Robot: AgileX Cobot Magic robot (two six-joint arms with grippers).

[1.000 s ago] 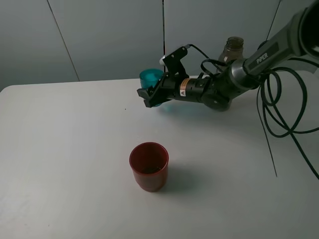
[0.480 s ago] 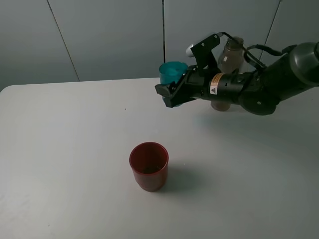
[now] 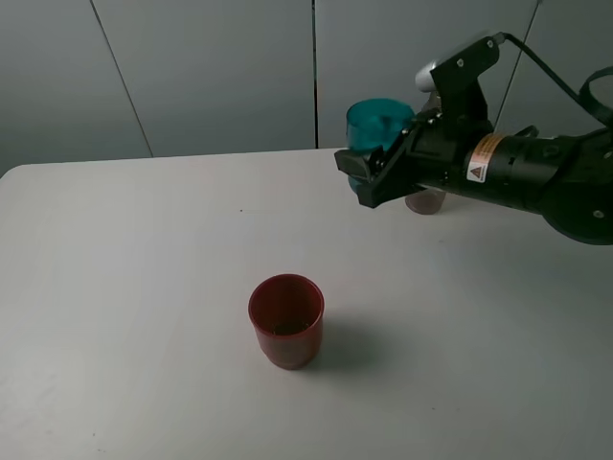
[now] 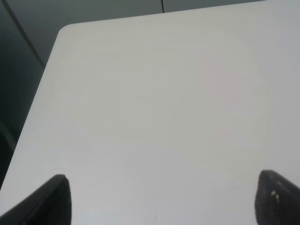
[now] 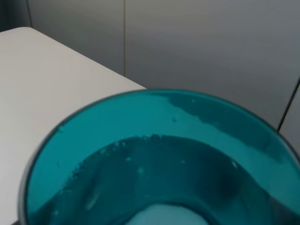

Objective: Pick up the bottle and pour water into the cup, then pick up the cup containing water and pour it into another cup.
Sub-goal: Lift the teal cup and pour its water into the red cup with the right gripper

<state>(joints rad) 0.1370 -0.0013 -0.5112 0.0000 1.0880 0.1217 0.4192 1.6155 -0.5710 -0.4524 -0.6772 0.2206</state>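
Observation:
My right gripper is shut on the teal cup and holds it upright in the air above the back of the table. The right wrist view looks down into the teal cup, which holds water. The dark red cup stands on the table in front, below and to the left of the held cup. The bottle is almost hidden behind my right arm; only its base shows. My left gripper shows only two dark fingertips far apart over bare table, open and empty.
The white table has a rounded far-left corner. Grey wall panels stand behind the table's back edge. My right arm stretches across the back right.
My right gripper has lifted the teal cup off the table and carried it up and to the right. The arm now covers most of the bottle. The red cup has not moved.

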